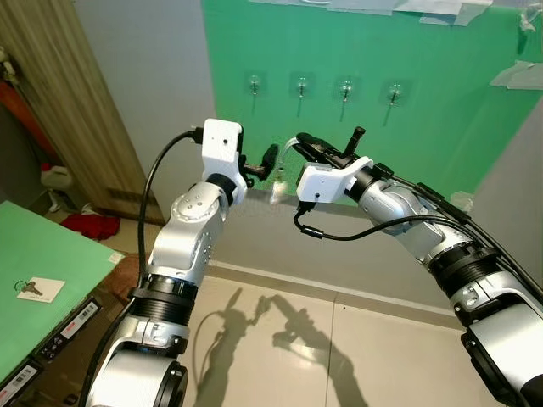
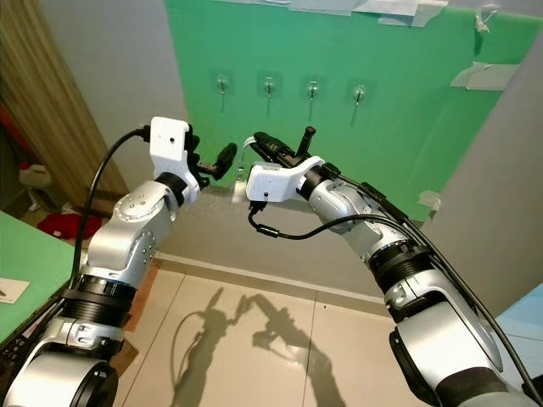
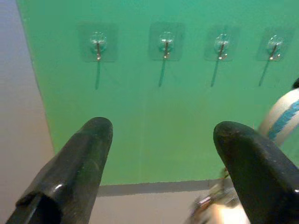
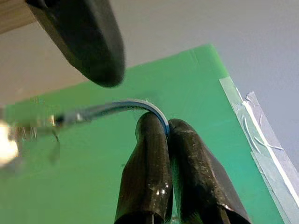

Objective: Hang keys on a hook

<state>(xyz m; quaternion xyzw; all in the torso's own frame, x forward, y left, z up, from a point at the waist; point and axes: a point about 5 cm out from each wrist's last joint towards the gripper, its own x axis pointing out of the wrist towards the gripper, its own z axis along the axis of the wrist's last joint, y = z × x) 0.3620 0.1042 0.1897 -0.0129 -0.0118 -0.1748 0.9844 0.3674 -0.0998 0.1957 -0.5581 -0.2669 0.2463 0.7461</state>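
Blue-and-white cord is pinched between the closed fingers of the right gripper (image 4: 167, 135), and the keys (image 1: 277, 192) dangle from it just below. Just beside it, the left gripper (image 3: 161, 154) stands parted and empty. Ahead and above, four hooks (image 3: 166, 44) line the green board (image 1: 441, 127). Carrying is under way; next, lift the loop onto a hook.

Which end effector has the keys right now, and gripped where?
The right end effector is shut on the keys' blue-and-white strap; the keys dangle below. The left end effector is open, holding nothing.
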